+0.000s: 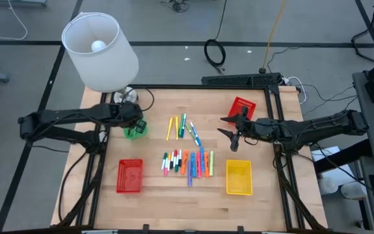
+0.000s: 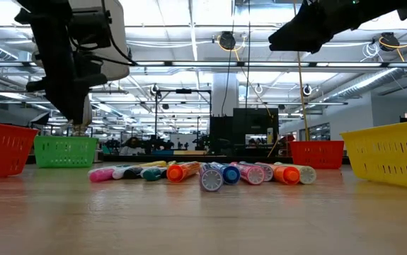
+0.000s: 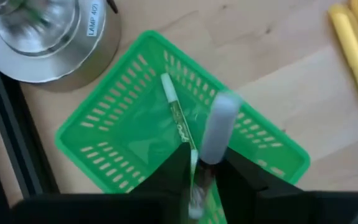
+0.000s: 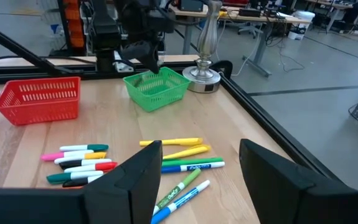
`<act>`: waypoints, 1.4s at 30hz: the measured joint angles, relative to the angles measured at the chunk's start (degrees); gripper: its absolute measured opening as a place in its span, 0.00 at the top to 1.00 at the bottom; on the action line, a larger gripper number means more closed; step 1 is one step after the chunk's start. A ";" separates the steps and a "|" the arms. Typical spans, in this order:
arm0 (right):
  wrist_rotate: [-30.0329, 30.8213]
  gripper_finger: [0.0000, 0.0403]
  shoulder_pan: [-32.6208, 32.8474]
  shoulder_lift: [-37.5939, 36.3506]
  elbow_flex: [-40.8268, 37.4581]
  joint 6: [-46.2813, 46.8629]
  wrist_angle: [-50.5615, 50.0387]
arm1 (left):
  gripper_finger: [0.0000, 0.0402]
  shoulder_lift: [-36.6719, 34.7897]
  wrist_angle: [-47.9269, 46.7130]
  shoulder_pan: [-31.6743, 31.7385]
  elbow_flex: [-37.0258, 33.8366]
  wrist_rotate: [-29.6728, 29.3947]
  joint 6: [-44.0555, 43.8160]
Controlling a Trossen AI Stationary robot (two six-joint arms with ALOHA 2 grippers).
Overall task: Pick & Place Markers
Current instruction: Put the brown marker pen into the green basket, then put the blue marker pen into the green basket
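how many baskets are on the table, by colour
red baskets: 2
green basket: 1
yellow basket: 1
total: 4

Marker at left jaws blurred; grip unclear.

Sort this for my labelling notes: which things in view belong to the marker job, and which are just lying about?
Job: markers; green basket; red baskets; yellow basket; left claw, marker between its fingers.
Lying about: lamp; cable coil.
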 joint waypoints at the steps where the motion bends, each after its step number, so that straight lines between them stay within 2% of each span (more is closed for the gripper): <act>1: 0.01 0.50 0.00 0.00 0.02 0.01 0.00 | 0.78 0.32 0.02 0.00 0.00 -0.03 0.03; 9: 0.00 0.50 0.00 0.00 0.02 0.00 -0.04 | 0.64 -0.42 1.11 -0.02 -0.02 -0.60 2.45; 12: 0.00 0.50 0.00 0.00 0.02 0.02 -0.07 | 0.61 -2.64 5.18 -1.26 -0.02 -0.52 6.73; 15: 0.00 0.50 0.00 0.00 0.04 0.00 -0.17 | 0.59 -6.53 13.21 -3.45 -0.02 -0.55 12.77; 19: -0.03 0.50 0.00 0.38 0.05 0.00 0.16 | 0.58 -11.43 29.28 -9.08 -0.02 -0.67 23.45; 23: -0.03 0.50 0.00 3.05 0.11 0.14 2.19 | 0.58 -11.81 49.34 -15.75 -2.48 1.46 35.63; 26: -0.06 0.50 0.00 6.65 0.11 0.18 5.11 | 0.58 -9.58 66.26 -18.58 -8.16 6.65 42.46; 31: -0.30 0.50 -0.73 14.16 0.49 5.51 7.99 | 0.58 -6.70 85.78 -19.26 -16.94 16.94 47.05; 35: -5.44 0.50 -3.85 20.83 6.21 8.44 3.34 | 0.58 -5.59 94.27 -17.79 -20.41 17.65 48.85; 38: -9.34 0.50 -6.50 26.93 14.75 10.67 -6.60 | 0.58 -5.63 94.73 -16.34 -20.76 18.10 48.58; 42: -12.69 0.50 -9.94 35.97 25.97 12.42 -19.43 | 0.58 -5.61 94.52 -15.37 -20.79 23.04 48.70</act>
